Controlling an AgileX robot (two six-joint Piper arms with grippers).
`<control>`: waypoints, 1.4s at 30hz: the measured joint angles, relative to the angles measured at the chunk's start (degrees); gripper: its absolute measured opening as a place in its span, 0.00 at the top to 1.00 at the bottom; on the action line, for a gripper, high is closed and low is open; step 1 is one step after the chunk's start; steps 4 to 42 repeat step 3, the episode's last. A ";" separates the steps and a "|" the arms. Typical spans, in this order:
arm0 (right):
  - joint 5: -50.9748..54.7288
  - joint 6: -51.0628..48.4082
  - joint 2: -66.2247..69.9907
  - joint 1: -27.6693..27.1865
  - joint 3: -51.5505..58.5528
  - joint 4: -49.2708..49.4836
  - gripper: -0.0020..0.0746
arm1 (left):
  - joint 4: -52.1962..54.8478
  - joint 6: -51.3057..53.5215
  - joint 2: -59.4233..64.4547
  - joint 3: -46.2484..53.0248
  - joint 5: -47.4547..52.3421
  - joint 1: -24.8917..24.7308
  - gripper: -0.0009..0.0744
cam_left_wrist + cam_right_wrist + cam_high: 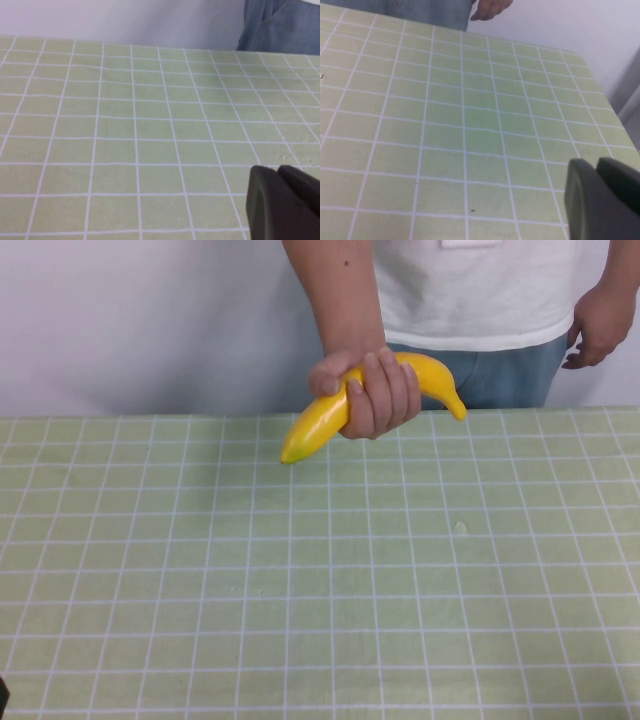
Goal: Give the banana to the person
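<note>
The person (480, 290) stands behind the far table edge in a white T-shirt and blue jeans. One of the person's hands (372, 390) grips the yellow banana (318, 422) around its middle and holds it just above the far part of the table. My left gripper (276, 170) is shut and empty, low over the tablecloth, far from the banana. My right gripper (596, 162) is shut and empty too, over the near right part of the table. Neither gripper shows in the high view. The banana is out of both wrist views.
The table is covered by a light green cloth with a white grid (320, 580). The person's jeans (280, 25) show at the far edge in the left wrist view. The person's other hand (490, 9) hangs by the far edge. The table's right edge (615, 110) shows in the right wrist view.
</note>
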 joint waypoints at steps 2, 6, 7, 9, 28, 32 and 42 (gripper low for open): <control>0.00 0.00 0.00 0.00 0.00 0.00 0.99 | 0.00 0.00 0.00 0.00 0.00 0.00 0.99; 0.00 0.00 0.00 0.00 0.00 0.00 0.99 | 0.00 0.00 0.00 0.00 0.00 0.00 0.99; 0.00 0.00 0.00 0.00 0.00 0.00 0.99 | 0.00 0.00 0.00 0.00 0.00 0.00 0.99; 0.00 0.00 0.00 0.00 0.00 0.00 0.99 | 0.00 0.00 0.00 0.00 0.00 0.00 0.99; 0.00 0.00 0.00 0.00 0.00 0.00 0.99 | 0.00 0.00 0.00 0.00 0.00 0.00 0.99; 0.00 0.00 0.00 0.00 0.00 0.00 0.99 | 0.00 0.00 0.00 0.00 0.00 0.00 0.99; 0.00 0.00 0.00 0.00 0.00 0.00 0.99 | 0.00 0.00 0.00 0.00 0.00 0.00 0.99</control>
